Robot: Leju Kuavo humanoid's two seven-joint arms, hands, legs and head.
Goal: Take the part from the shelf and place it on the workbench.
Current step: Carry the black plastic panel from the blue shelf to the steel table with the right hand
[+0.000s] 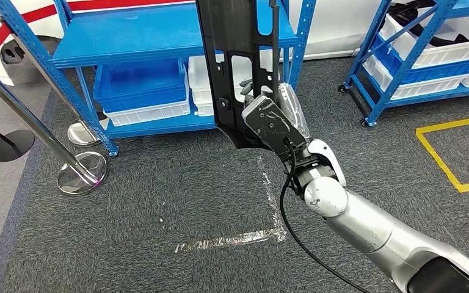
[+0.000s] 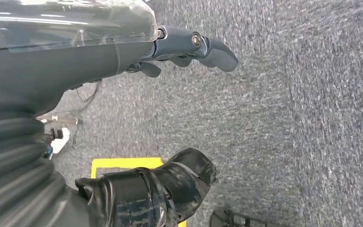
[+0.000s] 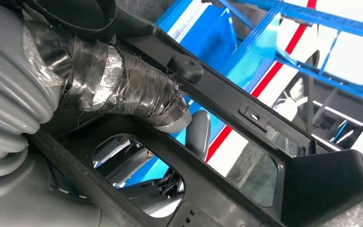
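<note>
While gripped by right hand (image 1: 273,122), rigid black slotted part (image 1: 232,61)

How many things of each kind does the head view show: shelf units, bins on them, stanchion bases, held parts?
Blue shelf units: 2, one behind the part, one at the right
Blue bins: 3 at least
White bins: 5 at least; some are partly hidden
Stanchion bases: 3
Black part held by the right hand: 1
Total: 14 at least
</note>
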